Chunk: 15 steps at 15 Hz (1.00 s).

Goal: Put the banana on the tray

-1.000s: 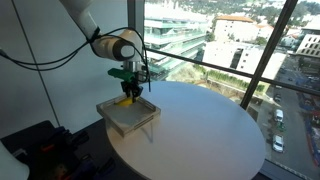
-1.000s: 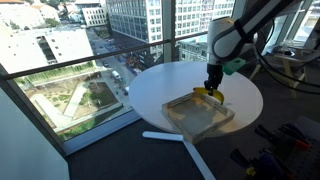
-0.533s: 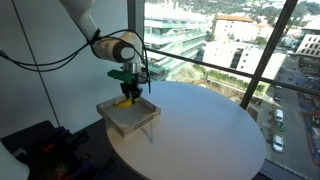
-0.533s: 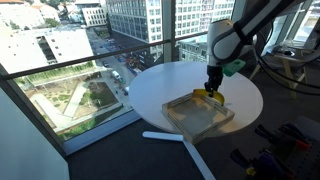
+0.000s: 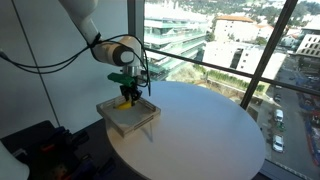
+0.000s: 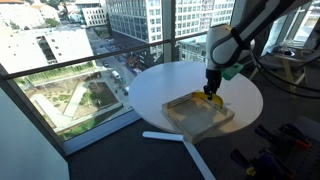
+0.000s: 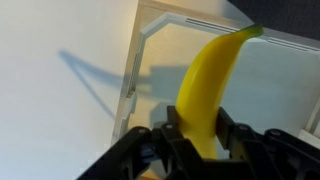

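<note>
Where the banana (image 7: pixel 210 90) is: clamped in the hand, over the pale bottom of the tray and close to one corner in both exterior views; whether it touches the bottom, I cannot tell.
Banana look: yellow and curved, with its tip pointing away from the wrist camera.
Hand (image 7: pixel 197 130): two dark fingers (image 7: pixel 170 125) pressed together on the banana's lower part, one on each side.
Tray (image 7: pixel 133 70): square, wooden, with a low rim; it lies near the edge of the tabletop.
Tabletop (image 5: pixel 200 130): round and white.
Arm (image 5: pixel 80 20): white, reaching down from above.
Window (image 5: pixel 220 50): just behind the tabletop, city buildings outside.
</note>
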Each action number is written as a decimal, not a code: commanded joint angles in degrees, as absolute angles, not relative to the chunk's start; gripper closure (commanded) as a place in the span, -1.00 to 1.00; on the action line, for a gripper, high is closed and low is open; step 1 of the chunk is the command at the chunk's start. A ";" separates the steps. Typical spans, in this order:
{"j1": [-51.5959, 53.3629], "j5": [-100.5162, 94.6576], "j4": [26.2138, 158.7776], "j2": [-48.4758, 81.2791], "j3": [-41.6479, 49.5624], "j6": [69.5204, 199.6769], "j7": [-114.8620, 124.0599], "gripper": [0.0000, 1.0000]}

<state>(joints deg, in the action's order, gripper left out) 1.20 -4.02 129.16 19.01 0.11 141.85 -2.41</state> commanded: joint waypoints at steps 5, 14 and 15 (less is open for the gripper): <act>0.22 -3.09 128.40 21.76 -0.65 145.02 -4.39 0.68; 0.10 -3.31 127.75 24.87 -0.53 146.46 -4.13 0.68; 0.12 -3.35 127.65 25.23 -0.52 146.59 -4.08 0.68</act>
